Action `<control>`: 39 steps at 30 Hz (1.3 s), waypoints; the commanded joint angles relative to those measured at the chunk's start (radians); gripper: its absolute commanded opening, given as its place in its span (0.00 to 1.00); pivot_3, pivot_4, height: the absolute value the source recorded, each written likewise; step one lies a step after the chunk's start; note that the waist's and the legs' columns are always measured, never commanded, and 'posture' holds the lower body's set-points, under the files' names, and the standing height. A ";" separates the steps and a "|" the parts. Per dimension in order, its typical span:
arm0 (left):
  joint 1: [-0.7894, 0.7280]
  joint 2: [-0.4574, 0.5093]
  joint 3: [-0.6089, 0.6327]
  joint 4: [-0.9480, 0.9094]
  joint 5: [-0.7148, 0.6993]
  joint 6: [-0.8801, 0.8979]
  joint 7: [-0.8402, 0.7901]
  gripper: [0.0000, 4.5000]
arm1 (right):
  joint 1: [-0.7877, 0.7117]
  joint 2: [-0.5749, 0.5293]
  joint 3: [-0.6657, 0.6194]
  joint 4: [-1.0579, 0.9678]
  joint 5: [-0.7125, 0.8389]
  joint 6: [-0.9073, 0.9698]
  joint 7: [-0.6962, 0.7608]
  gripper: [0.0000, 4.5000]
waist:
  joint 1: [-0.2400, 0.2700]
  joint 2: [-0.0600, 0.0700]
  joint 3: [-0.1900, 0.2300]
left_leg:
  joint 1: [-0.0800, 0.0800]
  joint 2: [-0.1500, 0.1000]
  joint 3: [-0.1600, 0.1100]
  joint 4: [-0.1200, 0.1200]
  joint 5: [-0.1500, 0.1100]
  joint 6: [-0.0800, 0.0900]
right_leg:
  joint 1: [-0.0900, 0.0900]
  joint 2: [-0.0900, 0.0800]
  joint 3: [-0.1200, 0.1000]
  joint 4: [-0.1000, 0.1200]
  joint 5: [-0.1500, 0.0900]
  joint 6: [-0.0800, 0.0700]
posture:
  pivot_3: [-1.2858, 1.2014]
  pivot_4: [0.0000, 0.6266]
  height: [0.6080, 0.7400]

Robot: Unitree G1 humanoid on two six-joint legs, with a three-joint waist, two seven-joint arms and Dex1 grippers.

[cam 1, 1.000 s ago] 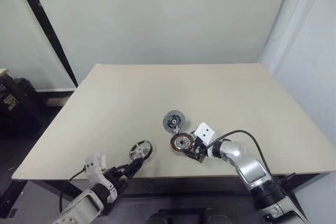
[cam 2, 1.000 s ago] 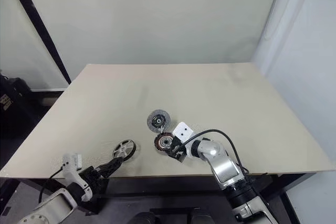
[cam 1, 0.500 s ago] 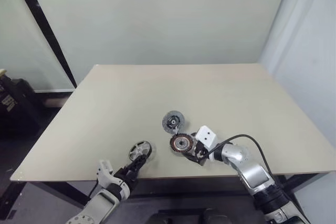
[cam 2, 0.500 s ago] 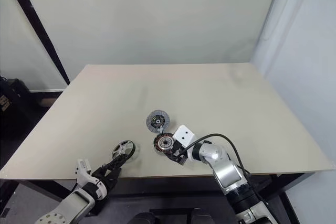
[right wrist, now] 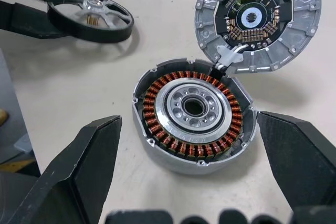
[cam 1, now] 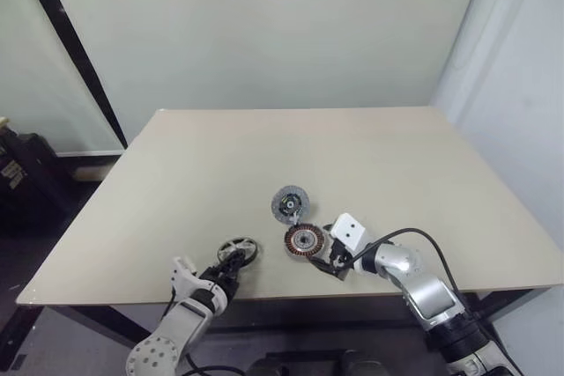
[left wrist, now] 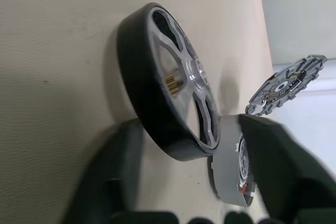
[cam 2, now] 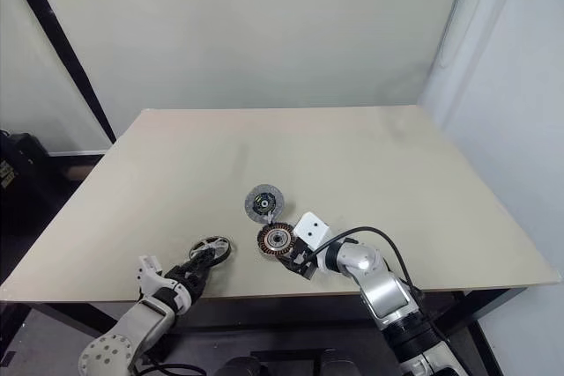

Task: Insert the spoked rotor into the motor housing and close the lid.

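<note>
l gripper (left wrist: 184, 182): jaws spread either side of the spoked rotor (left wrist: 168, 85), one finger under its dark rim, the other off its far face; can't tell if they pinch it yet. r gripper (right wrist: 184, 182): jaws wide apart, flanking the motor housing (right wrist: 194, 116), no contact seen. count: 1 rotor, 1 housing, 1 lid (right wrist: 260, 22), 2 grippers. rotor sits near front edge of table (cam 1: 397, 156), left of housing, apart from it. housing open, copper windings + silver hub showing. lid tipped up, hinged at housing's far rim, inner face w/ board and contacts. no legible writing. nothing between rotor and housing.
</note>
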 commanded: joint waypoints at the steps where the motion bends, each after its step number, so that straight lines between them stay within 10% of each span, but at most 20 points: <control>1: 0.005 0.006 -0.010 -0.026 -0.010 -0.012 -0.011 0.27 | -0.005 -0.007 -0.024 -0.048 0.007 -0.014 -0.013 1.00 | 0.000 0.000 0.000 | 0.000 0.000 0.000 0.000 0.000 0.000 | 0.000 0.000 0.000 0.000 0.000 0.000 | 0.52 0.00 1.00; 4: 0.013 0.011 -0.011 -0.038 -0.019 -0.018 -0.028 0.06 | -0.003 -0.008 -0.024 -0.047 0.007 -0.015 -0.017 1.00 | 0.000 0.000 0.000 | -0.003 0.000 0.000 0.000 0.000 0.000 | -0.002 0.000 0.000 0.000 0.000 0.000 | 0.52 0.00 1.00; 20: 0.027 0.159 -0.142 -0.163 -0.298 0.127 -0.215 0.07 | 0.048 -0.052 -0.054 -0.056 -0.008 0.005 -0.066 1.00 | 0.000 0.000 0.000 | -0.006 0.000 0.000 0.001 0.000 0.000 | -0.003 -0.001 0.000 -0.001 0.000 0.000 | 0.52 0.00 1.00; 39: -0.256 0.087 -0.274 0.235 -0.053 0.107 -0.319 0.07 | 0.111 -0.077 -0.066 -0.135 -0.001 0.073 -0.112 1.00 | 0.001 0.000 0.000 | -0.006 -0.003 0.000 0.000 0.002 0.004 | -0.003 0.002 0.000 -0.001 0.000 0.000 | 0.52 0.00 1.00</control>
